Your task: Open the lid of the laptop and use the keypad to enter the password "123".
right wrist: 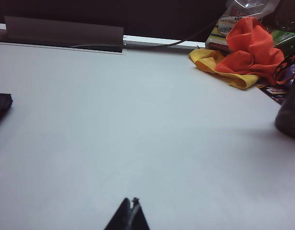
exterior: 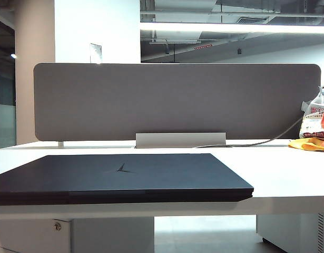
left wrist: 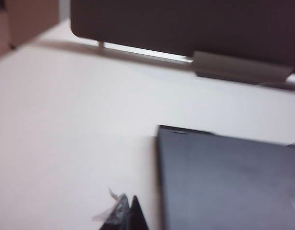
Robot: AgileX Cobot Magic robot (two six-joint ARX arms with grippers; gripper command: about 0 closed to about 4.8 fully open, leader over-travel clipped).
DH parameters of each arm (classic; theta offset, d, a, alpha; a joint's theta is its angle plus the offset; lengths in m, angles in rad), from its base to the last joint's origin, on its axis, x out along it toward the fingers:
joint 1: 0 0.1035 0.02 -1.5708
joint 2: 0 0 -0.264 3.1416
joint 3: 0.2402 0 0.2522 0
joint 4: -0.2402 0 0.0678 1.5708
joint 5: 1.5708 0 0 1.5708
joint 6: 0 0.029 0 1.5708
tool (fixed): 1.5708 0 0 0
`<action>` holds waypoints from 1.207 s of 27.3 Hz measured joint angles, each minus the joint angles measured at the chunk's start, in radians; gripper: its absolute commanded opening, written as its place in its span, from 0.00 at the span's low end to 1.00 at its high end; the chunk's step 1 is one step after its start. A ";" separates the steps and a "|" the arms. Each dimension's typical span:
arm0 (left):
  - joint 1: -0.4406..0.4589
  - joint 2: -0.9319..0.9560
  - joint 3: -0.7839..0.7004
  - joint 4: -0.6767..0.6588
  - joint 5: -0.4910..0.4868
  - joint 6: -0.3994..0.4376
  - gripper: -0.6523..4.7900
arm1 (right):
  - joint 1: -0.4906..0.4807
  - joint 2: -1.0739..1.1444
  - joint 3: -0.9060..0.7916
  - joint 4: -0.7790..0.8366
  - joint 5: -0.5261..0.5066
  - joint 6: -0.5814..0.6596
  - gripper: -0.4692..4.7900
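The white desk (exterior: 288, 174) carries the closed laptop (exterior: 119, 176), cloths (right wrist: 243, 52), perhaps snack packets.

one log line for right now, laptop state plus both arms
laptop: lid closed | left gripper: jaws shut, beside laptop, holding nothing | right gripper: jaws shut over bare desk

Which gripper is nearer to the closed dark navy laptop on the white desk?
Left. The left gripper, shut, sits just beside the slim dark navy laptop. The right gripper, shut, is over bare desk, with only the laptop's corner far off.
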 measured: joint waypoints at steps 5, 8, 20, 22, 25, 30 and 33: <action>0.000 0.000 0.000 0.025 0.117 -0.216 0.11 | 0.000 0.000 0.000 0.005 -0.060 0.158 0.09; 0.000 0.000 0.000 0.045 0.219 -0.296 0.11 | 0.000 0.000 0.000 0.016 -0.065 0.246 0.09; -0.090 0.000 0.000 0.043 0.363 -0.407 0.11 | 0.000 0.000 0.016 0.006 -0.177 0.386 0.08; -0.119 0.000 0.000 0.030 0.353 -0.406 0.11 | 0.000 0.000 0.037 -0.005 -0.177 0.386 0.08; -0.154 0.000 0.000 0.000 0.336 -0.406 0.11 | 0.000 0.000 0.074 -0.028 -0.177 0.385 0.08; -0.223 0.002 0.025 -0.052 0.283 -0.406 0.11 | 0.000 0.000 0.128 -0.100 -0.177 0.381 0.08; -0.269 0.025 0.048 -0.069 0.261 -0.406 0.11 | 0.000 0.000 0.158 -0.122 -0.177 0.381 0.08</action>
